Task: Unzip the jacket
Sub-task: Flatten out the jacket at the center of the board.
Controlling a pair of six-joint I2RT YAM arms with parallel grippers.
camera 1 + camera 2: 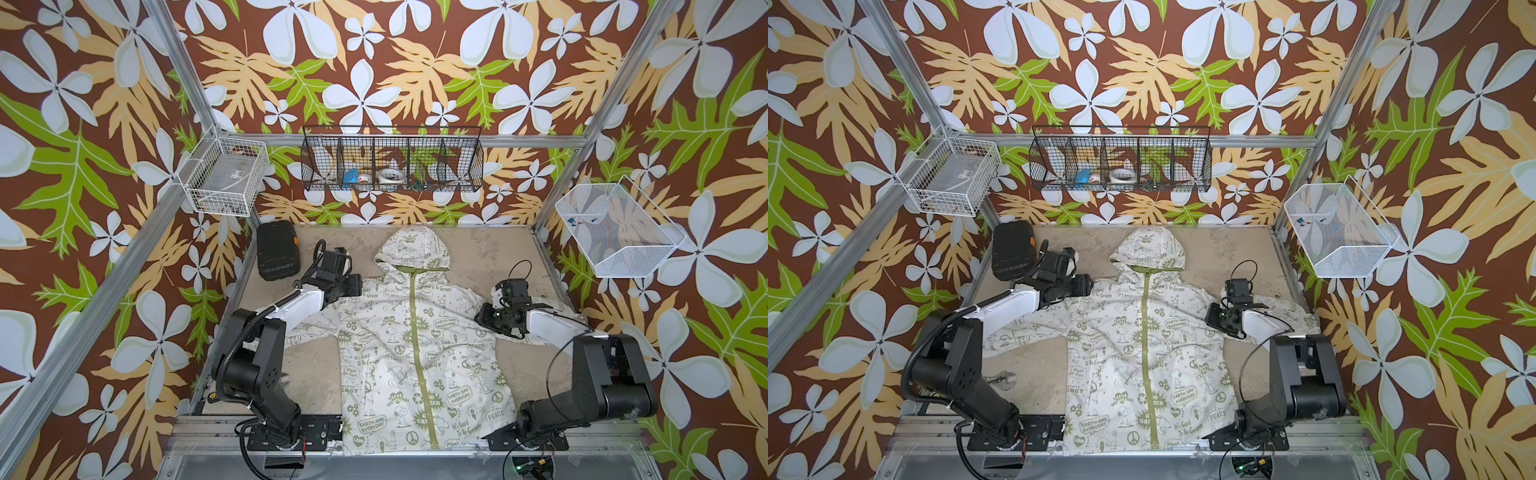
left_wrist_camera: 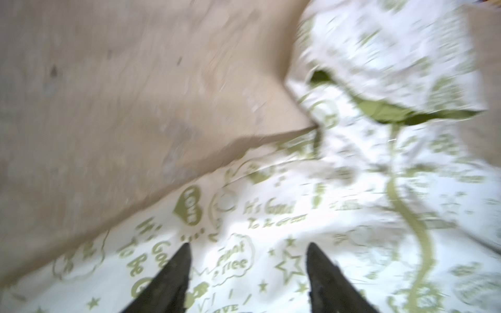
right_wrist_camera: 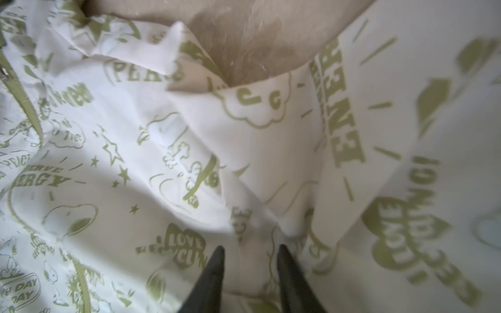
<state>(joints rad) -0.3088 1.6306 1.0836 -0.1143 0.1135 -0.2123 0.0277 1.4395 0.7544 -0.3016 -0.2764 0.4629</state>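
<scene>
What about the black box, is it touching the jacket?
Apart. Both top views show bare table between the black box and the jacket.

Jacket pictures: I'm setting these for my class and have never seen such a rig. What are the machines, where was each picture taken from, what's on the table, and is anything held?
Two robot arms, the left arm and the right arm, stand at the near edge, each ending in a two-fingered gripper. Two pictures come from one overhead camera pair, showing nearly the same scene. The other two come from cameras on the arms' wrists, looking past the fingers. On the table lies a hooded cream jacket with green cartoon prints, its olive zipper looking fully closed. A black case sits in a far corner. The left gripper is open over the jacket, holding nothing. The right gripper has jaws apart over a sleeve crease; no grip shows.
</scene>
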